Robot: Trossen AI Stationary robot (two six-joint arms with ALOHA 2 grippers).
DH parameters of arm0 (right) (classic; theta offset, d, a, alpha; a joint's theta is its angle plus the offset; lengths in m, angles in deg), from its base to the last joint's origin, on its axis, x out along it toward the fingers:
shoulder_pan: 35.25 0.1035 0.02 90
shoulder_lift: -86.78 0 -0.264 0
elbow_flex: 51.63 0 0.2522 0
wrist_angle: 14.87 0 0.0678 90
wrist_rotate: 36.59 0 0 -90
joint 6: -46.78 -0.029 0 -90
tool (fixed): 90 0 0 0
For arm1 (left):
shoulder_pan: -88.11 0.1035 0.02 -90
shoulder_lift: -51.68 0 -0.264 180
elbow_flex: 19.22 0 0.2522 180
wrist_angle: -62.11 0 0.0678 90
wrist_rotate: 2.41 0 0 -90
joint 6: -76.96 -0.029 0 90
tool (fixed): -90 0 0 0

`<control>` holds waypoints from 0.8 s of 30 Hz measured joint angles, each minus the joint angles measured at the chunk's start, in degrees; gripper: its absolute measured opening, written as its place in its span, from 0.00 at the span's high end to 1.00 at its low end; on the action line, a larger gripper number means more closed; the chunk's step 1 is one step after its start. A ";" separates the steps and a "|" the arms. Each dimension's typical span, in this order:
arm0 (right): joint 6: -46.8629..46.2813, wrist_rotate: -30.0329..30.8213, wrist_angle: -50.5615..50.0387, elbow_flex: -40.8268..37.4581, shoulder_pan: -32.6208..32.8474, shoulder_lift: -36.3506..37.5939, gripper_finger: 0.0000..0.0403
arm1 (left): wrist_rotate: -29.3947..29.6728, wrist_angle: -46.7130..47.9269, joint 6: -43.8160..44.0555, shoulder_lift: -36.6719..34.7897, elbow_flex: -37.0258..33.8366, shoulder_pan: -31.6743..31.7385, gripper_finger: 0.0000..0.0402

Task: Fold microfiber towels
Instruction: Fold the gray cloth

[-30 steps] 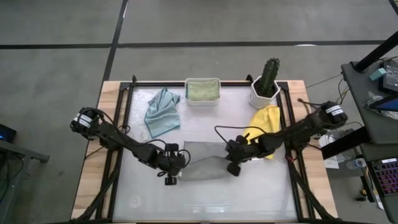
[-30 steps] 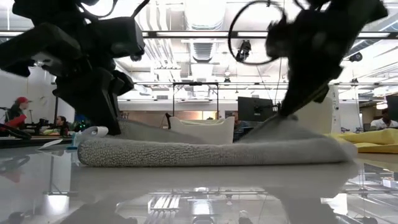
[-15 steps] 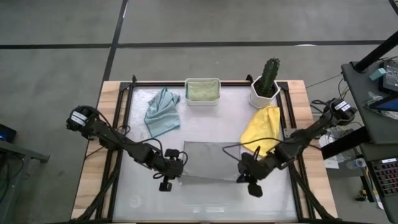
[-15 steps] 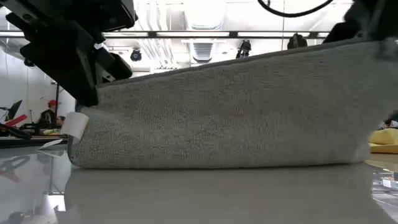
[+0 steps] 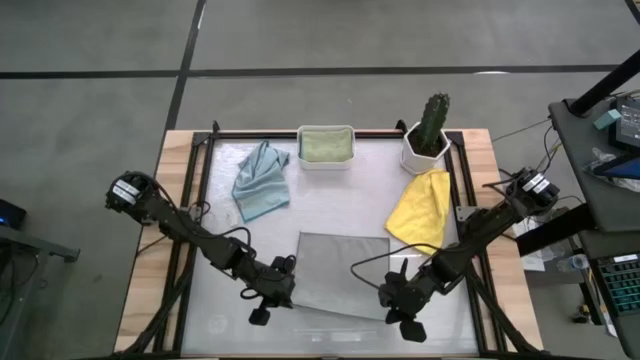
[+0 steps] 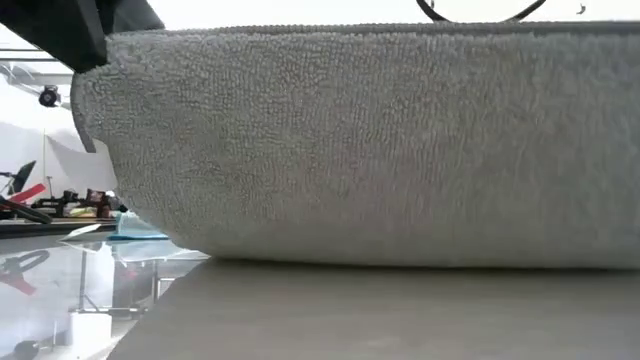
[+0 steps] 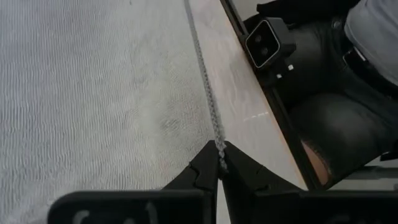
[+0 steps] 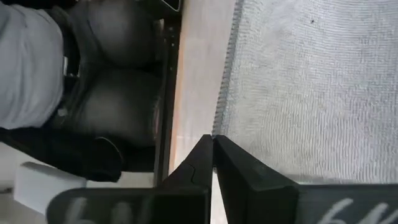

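I had the grey towel (image 5: 342,272) opened out, its near edge lifted, just in front of the white tub (image 5: 326,146), toward the table's near edge. My left gripper (image 7: 219,167) was pinched onto its near left corner, and my right gripper (image 8: 213,144) was clamped on its near right corner. The yellow towel (image 5: 420,208) lay right of the grey one.

Two slim black jointed arms here, loose black cables looping off both. The left gripper (image 7: 219,163) shows matte black angular fingers tapering to points. The right gripper (image 8: 211,152) matches, with faint pale lettering across its black body.
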 joint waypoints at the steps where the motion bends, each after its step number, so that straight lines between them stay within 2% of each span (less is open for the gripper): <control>1: 0.39 0.00 -0.43 0.39 -0.15 -0.56 0.98 | 0.06 0.05 -0.99 0.00 -0.04 0.10 1.00; 5: 1.71 2.37 -6.20 1.15 -1.30 -1.24 0.98 | 0.89 -0.01 -4.21 0.00 -0.74 1.40 1.00; 9: 2.01 7.25 -13.62 1.39 -2.85 -0.50 0.98 | 3.67 0.10 -5.64 0.00 -2.19 3.37 1.00; 17: 4.41 14.42 -25.88 1.39 -7.51 1.47 0.98 | 6.28 4.37 -9.27 0.00 -2.40 9.92 1.00; 24: 9.93 15.13 -28.55 1.39 -12.26 1.40 0.98 | 6.26 7.20 -11.76 -0.04 -2.43 15.48 1.00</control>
